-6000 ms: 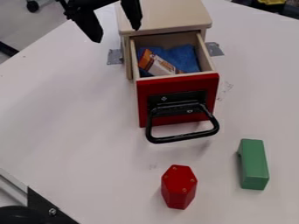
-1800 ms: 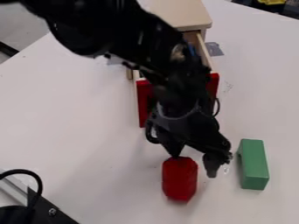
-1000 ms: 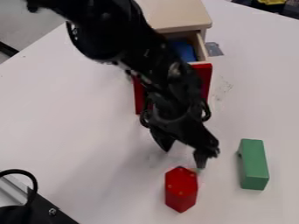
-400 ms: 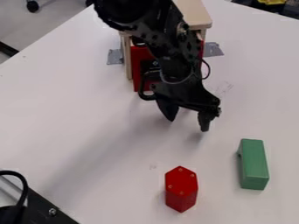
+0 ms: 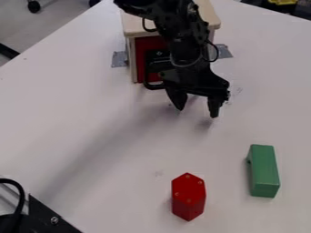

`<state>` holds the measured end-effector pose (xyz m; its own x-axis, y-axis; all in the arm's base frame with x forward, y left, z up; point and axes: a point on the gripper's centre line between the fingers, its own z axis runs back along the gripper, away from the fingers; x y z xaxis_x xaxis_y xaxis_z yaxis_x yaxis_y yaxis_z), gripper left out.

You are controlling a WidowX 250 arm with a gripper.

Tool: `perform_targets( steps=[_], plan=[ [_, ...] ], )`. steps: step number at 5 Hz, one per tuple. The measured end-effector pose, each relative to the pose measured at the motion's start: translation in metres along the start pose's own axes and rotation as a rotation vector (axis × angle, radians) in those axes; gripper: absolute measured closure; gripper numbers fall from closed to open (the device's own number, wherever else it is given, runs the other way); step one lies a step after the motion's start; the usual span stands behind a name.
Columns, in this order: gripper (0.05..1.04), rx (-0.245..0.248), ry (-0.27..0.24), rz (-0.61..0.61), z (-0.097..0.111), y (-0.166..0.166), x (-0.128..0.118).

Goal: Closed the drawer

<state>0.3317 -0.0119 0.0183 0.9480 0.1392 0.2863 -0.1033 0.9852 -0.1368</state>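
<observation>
Drawer: the red-fronted drawer (image 5: 141,59) sits pushed in, its front between the pale wooden sides of the small cabinet (image 5: 131,27); the arm (image 5: 182,38) covers much of the right part.
Handle: the black loop handle (image 5: 147,78) shows at its left side, the rest hidden behind the tool (image 5: 197,112).
Tool: in front of the drawer, pointing down over the counter (image 5: 91,118), its two fingers well apart with a bare gap between their tips; whether it touches the handle, I cannot tell.
Arm: comes in from the top edge, passing in front of the cabinet.
Red block: a six-sided block (image 5: 188,198) stands on the counter, well apart from the cabinet, small dots on its top.
Green block: an oblong block (image 5: 264,170) lies to the right of the red one in the view, apart from it.
Tape: a grey patch (image 5: 119,59) at the cabinet's left side in the view, another (image 5: 224,51) at its right.
Lower left corner: a black cable (image 5: 22,195) curves beside a dark plate (image 5: 50,218).
Floor: grey floor (image 5: 63,20) at upper left, with a caster (image 5: 33,6).
</observation>
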Motion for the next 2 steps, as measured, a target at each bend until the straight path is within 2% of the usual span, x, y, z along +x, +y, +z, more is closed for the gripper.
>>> perform_targets(
  steps=[1, 2],
  plan=[
    [0.085, -0.009, 0.026, 0.006, -0.0031, -0.0023, 0.0047],
    [0.085, -0.045, 0.101, 0.022, 0.0027, -0.0062, 0.0068]
  ],
)
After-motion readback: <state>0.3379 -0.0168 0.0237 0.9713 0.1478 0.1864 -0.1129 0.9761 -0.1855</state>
